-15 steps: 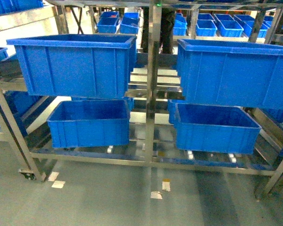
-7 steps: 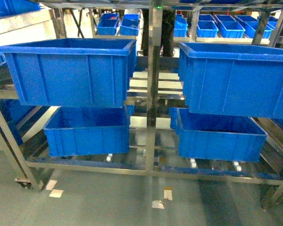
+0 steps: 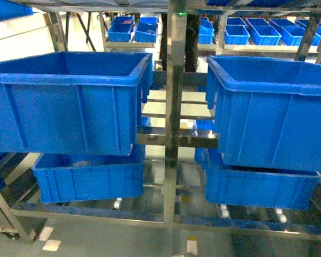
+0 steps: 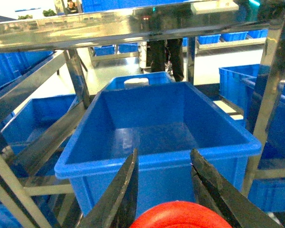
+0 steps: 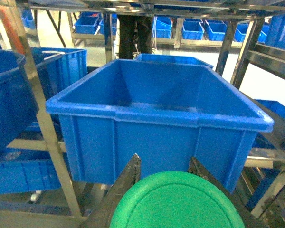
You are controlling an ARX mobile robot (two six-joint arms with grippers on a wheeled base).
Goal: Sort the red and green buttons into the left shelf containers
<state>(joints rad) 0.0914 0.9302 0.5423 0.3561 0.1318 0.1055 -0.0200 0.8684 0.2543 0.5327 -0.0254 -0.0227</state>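
Note:
In the left wrist view a red button [image 4: 180,219] with a wide cap sits between the dark fingers of my left gripper [image 4: 164,151], which is shut on it. It is just short of the near rim of a deep blue container [image 4: 156,160]. In the right wrist view my right gripper [image 5: 164,157] is shut on a green button [image 5: 178,204], in front of the near wall of another deep blue container [image 5: 156,114]. The head view shows both containers, left [image 3: 64,80] and right [image 3: 273,80], on the upper shelf. Neither gripper shows there.
A steel upright post [image 3: 174,107] stands between the two bins. Two lower blue bins [image 3: 88,176] [image 3: 257,187] sit under them. Smaller blue crates [image 3: 134,27] fill shelves behind. A slanted steel brace [image 4: 42,142] runs left of the left bin. A white object [image 4: 136,82] lies behind it.
The head view has closed in on the shelf. The bins have grown larger and lower in the frame, and less floor shows.

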